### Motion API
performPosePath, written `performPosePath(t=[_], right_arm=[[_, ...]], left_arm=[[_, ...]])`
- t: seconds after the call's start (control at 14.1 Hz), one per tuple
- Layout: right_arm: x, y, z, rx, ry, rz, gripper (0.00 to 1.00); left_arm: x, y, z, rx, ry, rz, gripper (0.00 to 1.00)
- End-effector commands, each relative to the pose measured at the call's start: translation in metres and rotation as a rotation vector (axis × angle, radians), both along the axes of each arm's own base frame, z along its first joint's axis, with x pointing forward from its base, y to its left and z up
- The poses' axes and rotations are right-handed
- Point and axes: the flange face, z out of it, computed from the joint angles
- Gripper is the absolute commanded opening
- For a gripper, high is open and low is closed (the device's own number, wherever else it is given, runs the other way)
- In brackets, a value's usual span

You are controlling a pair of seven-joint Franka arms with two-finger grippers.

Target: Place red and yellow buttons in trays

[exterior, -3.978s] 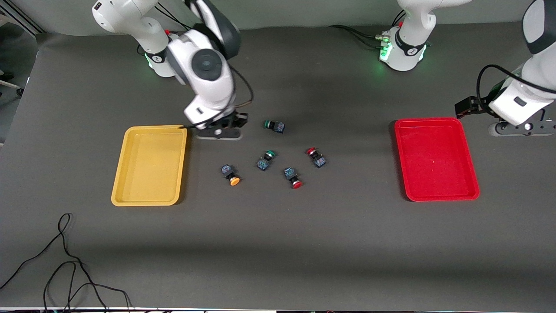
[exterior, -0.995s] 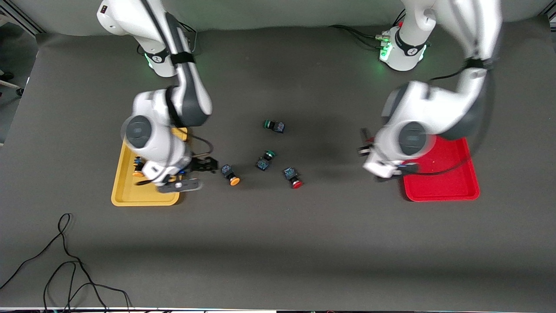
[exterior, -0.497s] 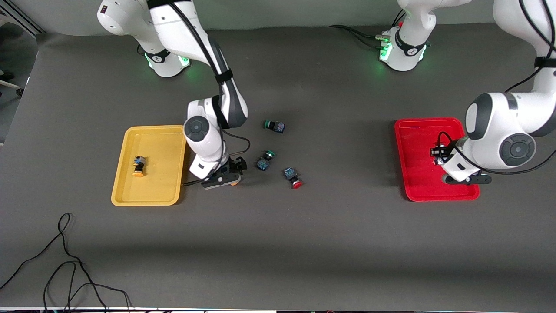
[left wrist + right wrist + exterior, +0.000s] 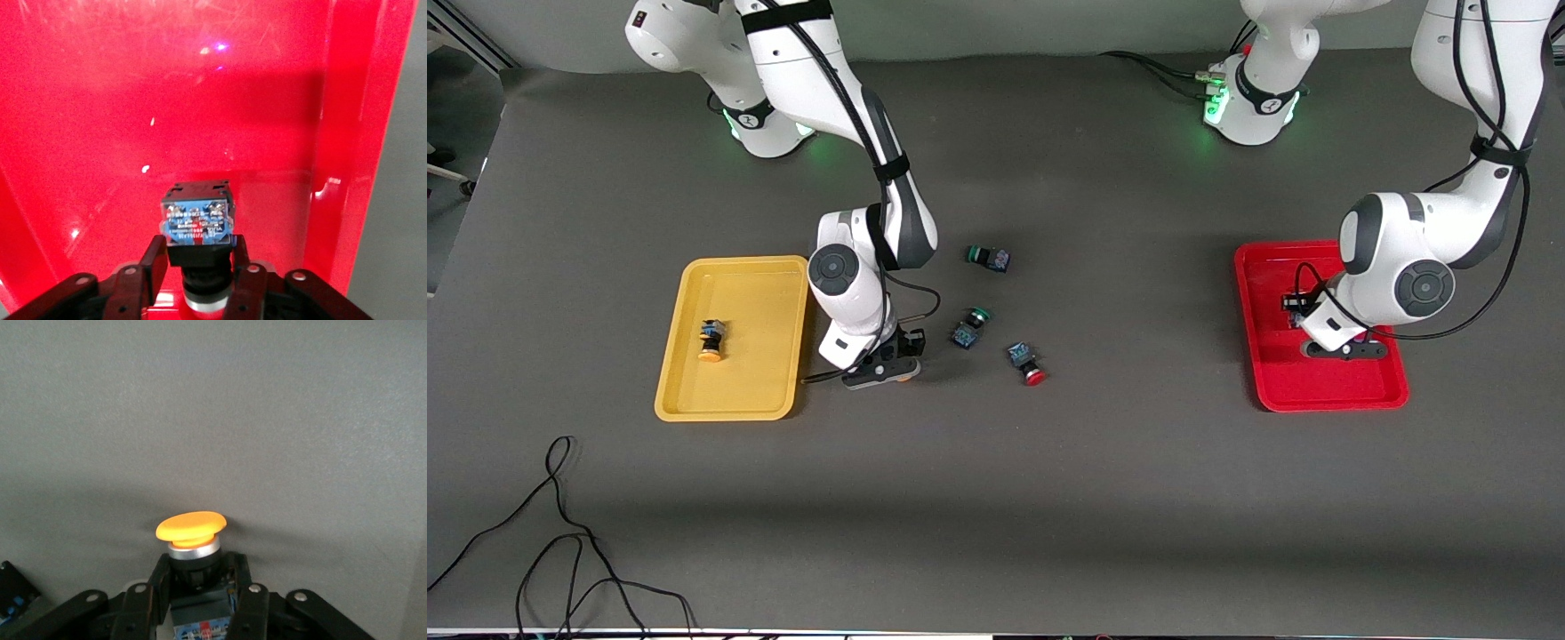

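A yellow button [image 4: 191,527] lies on the table beside the yellow tray [image 4: 729,262], and my right gripper [image 4: 199,577] is closing on its dark body; in the front view this gripper [image 4: 903,354] stands low over it. Another yellow button [image 4: 711,340] lies in the yellow tray. My left gripper [image 4: 199,250] is down in the red tray [image 4: 133,100], fingers against the sides of a red button [image 4: 198,217] whose cap is mostly hidden. The front view shows that gripper [image 4: 1294,308] inside the red tray [image 4: 1316,391]. A second red button [image 4: 1028,363] lies on the table near the middle.
Two green-capped buttons [image 4: 988,258] [image 4: 967,327] lie on the table close to my right gripper, the second right next to it. A black cable [image 4: 560,533] loops near the front edge at the right arm's end.
My right gripper has gone from the yellow tray to the loose yellow button and is closing on it. My left gripper has brought the red button into the red tray and lowered it.
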Motion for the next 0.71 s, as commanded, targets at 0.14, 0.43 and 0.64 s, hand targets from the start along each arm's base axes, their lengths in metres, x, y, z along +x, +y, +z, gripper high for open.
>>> performPosePath(t=[0.14, 0.43, 0.64], right_arm=[[0.028, -0.011, 0.083, 0.094, 0.118, -0.093, 0.08], [0.064, -0.057, 0.174, 0.107, 0.226, -0.187, 0.08], [0.074, -0.143, 0.192, 0.035, 0.221, -0.156, 0.08]], left_arm=[[0.056, -0.077, 0.095, 0.013, 0.039, 0.021, 1.00], [0.087, -0.234, 0.102, -0.026, 0.040, 0.231, 1.00], [0.110, -0.326, 0.087, -0.026, 0.033, 0.464, 1.00]])
